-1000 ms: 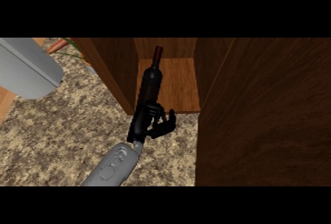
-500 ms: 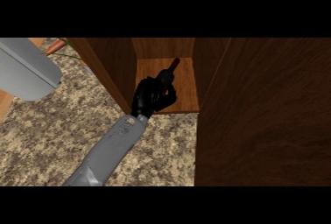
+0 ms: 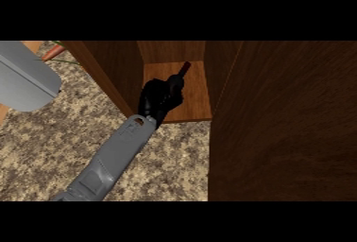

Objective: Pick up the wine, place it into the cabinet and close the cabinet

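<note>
On the right side of the head view, the open wooden cabinet door fills the frame from top to bottom, its dark grain facing the camera. Just left of it sits the cabinet itself: a dark side wall on the left and a lighter wooden shelf floor inside the opening. The speckled granite counter covers the lower left. A grey rounded appliance shows at the upper left edge; type cannot be determined. Beside it, near the top edge, a reddish item with green strands is only partly visible. One grey forearm runs diagonally from the lower edge up to the cabinet mouth; from this view alone I cannot tell whether it is the left or the right arm. Its black hand lies over the front edge of the shelf floor, fingers curled round the body of the wine bottle. The bottle is dark, inside the cabinet opening above the shelf floor, tilted with its neck pointing up and to the right, toward the back. Whether its base touches the shelf is hidden by the hand.
</note>
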### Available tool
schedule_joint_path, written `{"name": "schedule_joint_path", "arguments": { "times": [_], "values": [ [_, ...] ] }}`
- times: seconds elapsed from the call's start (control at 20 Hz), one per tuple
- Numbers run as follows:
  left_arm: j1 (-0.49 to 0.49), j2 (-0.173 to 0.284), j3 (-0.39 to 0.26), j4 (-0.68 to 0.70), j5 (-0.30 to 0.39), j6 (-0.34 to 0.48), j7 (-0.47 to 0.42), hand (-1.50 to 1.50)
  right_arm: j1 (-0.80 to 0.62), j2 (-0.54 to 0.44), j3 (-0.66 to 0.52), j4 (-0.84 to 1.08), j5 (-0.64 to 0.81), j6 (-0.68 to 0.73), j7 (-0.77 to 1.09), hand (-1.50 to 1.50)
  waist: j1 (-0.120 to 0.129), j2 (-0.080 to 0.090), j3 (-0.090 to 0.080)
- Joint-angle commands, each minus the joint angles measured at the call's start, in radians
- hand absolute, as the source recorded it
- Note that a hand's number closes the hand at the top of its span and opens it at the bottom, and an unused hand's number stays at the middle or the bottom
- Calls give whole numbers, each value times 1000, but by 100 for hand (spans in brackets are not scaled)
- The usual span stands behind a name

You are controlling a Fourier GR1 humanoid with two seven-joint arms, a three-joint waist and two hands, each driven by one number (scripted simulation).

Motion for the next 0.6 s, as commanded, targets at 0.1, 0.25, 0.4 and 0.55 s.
{"name": "schedule_joint_path", "arguments": {
  "times": [0.1, 0.25, 0.4, 0.55],
  "values": [
    [-22, 0, 64, 123, 55, 16, -105, 150, -1, -9, -19, -104, -124, -10, 58, -150, -9, 10, -2],
    [-54, 0, 80, 130, 90, 22, -129, 150, 5, 5, 8, -89, -94, -12, 53, -150, -6, 7, -1],
    [-78, 0, 93, 176, 92, 23, -155, 150, 32, 16, 21, -109, -97, -15, 52, -150, -14, 8, -1],
    [-117, 0, 148, 207, 123, 19, -172, 150, 24, -10, -19, -89, -110, -1, 48, -150, -19, 12, -1]
  ]
}}
